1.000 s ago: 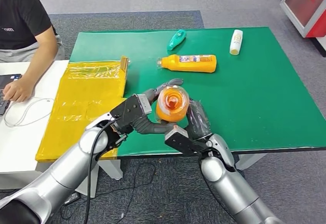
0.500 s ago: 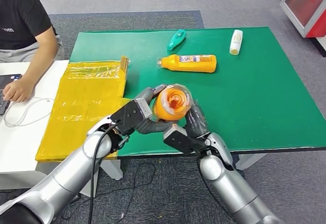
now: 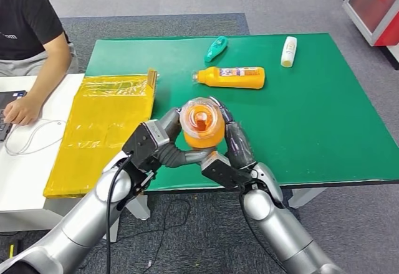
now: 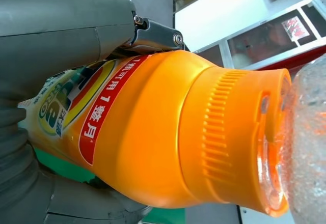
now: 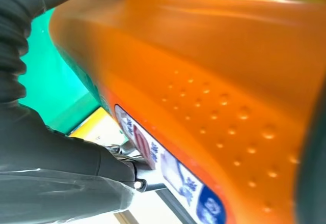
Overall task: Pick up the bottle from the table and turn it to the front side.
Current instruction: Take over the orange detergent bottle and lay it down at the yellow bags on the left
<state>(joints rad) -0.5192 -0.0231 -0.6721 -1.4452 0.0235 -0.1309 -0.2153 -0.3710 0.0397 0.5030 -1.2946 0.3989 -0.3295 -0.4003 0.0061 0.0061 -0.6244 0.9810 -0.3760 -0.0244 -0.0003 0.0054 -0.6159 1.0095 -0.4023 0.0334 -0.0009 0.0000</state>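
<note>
I am holding the orange bottle (image 3: pixel 203 123) up off the green table (image 3: pixel 320 118), its clear-wrapped cap end pointing up toward my head camera, and I am gripping it with both hands at once. My left hand (image 3: pixel 162 143) is wrapping its fingers around one side of the bottle, and my right hand (image 3: pixel 232 149) is clasping the opposite side, so the bottle is sitting between them, above the table's near edge. In my left wrist view the ribbed orange cap (image 4: pixel 234 137) and a red label strip (image 4: pixel 104 107) are showing close behind my thumb. Farther out on the table a second orange bottle (image 3: pixel 231 76) is lying on its side, with a teal bottle (image 3: pixel 216 48) and a white bottle (image 3: pixel 288 51) beyond it. A yellow bag (image 3: pixel 101 124) is lying beside the table's far-left part, and a person's arm (image 3: pixel 40 78) is resting at a white desk (image 3: pixel 24 168) next to it
</note>
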